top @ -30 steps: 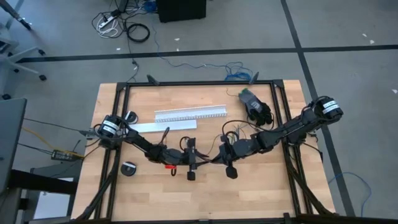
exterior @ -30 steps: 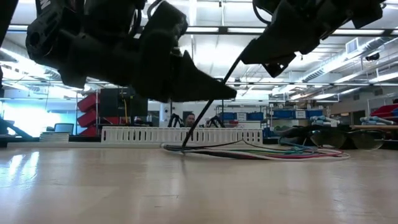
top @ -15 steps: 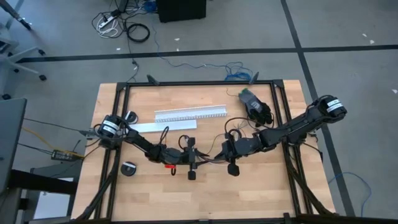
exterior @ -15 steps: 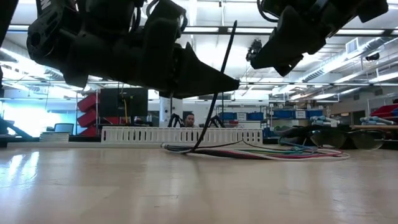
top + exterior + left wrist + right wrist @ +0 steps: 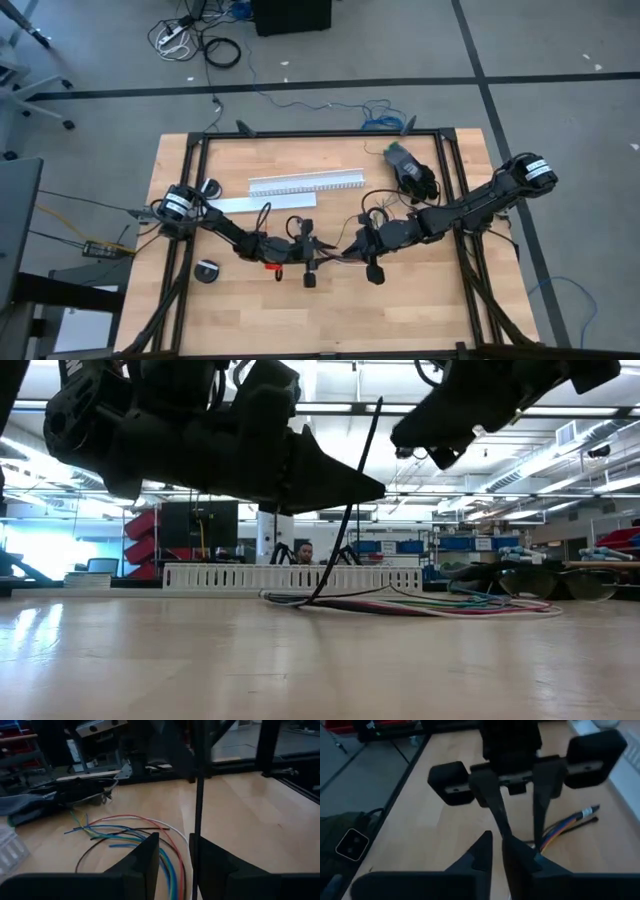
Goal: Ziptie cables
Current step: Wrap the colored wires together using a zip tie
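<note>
Left end effector [image 5: 175, 865] of mine is nearly closed, with the ziptie [image 5: 368, 440] upright against one of its fingers; the strip's lower end reaches down to the cables [image 5: 450, 605], which lie loose on the counter [image 5: 300, 670]. Where the strip meets them I cannot make out. My right end effector [image 5: 497, 850] hangs just beside the ziptie's top, fingers a narrow crack apart and holding nothing. Both arms are cut off in the low view. Behind the cables lies a white channel [image 5: 280, 577]. Beyond it the workshop shows racks and ceiling lights.
</note>
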